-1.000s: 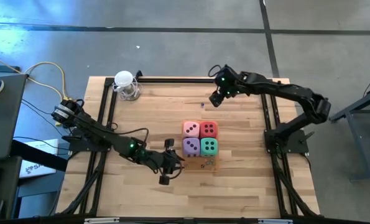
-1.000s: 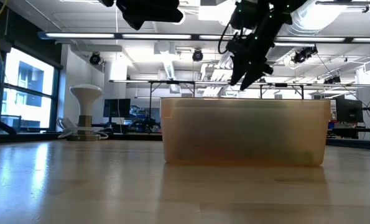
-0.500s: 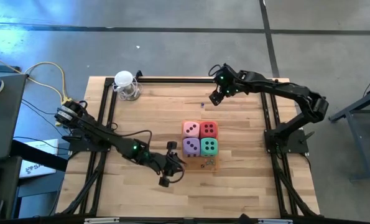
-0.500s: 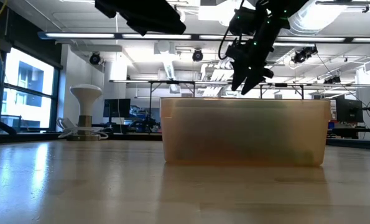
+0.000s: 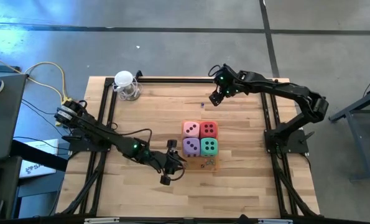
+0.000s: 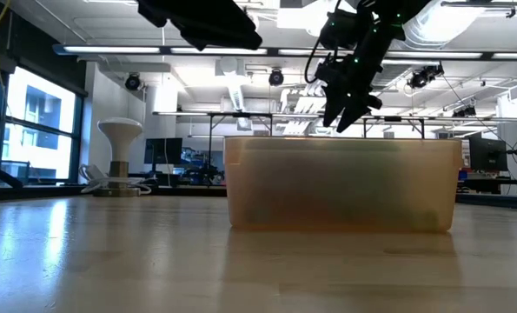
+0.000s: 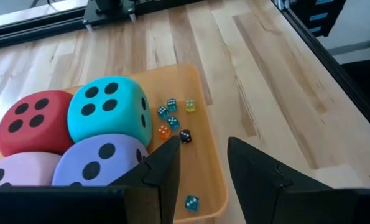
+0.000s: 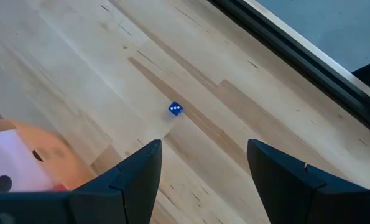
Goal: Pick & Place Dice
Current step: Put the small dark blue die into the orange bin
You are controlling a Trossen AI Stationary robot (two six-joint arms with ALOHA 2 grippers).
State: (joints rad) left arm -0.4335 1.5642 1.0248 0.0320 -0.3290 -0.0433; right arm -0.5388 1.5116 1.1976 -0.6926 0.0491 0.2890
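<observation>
Four big soft dice sit packed in a square in the orange tray [image 5: 213, 164] at mid-table: pink [image 5: 191, 129], red [image 5: 208, 129], lilac [image 5: 191, 146] and teal [image 5: 209, 147]. Several tiny dice [image 7: 172, 115] lie on the tray floor beside the teal die [image 7: 107, 115]. My left gripper [image 5: 177, 163] is open and empty, above the tray's near-left corner, and its wrist view [image 7: 202, 149] looks over the tray. My right gripper [image 5: 213, 99] is open and empty, raised over the table's far side. A tiny blue die [image 8: 175, 109] lies on the wood beneath it.
A white stand [image 5: 126, 84] sits at the table's far left corner. Black frame rails [image 5: 172, 78] run along the far and side edges. In the low view the tray's translucent wall [image 6: 341, 183] hides the dice. Bare wood lies left and right of the tray.
My left gripper has barely moved. The dice and tray have stayed put.
</observation>
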